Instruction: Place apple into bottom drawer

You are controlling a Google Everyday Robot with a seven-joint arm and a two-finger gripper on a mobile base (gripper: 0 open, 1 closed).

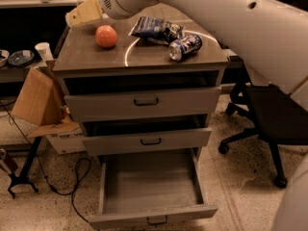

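Observation:
The orange-red apple [106, 36] sits on the left part of the grey cabinet top [144, 59]. My gripper [83, 14] hangs at the end of the white arm, above and to the left of the apple, apart from it. The bottom drawer [151, 214] is pulled out wide; its deep grey tray holds nothing. The two drawers above it are slightly ajar.
A blue snack bag [156, 29] and a blue can [185, 47] lie on the cabinet top right of the apple. A cardboard box [38, 97] and cables stand left of the cabinet. A black office chair [274, 109] stands to the right.

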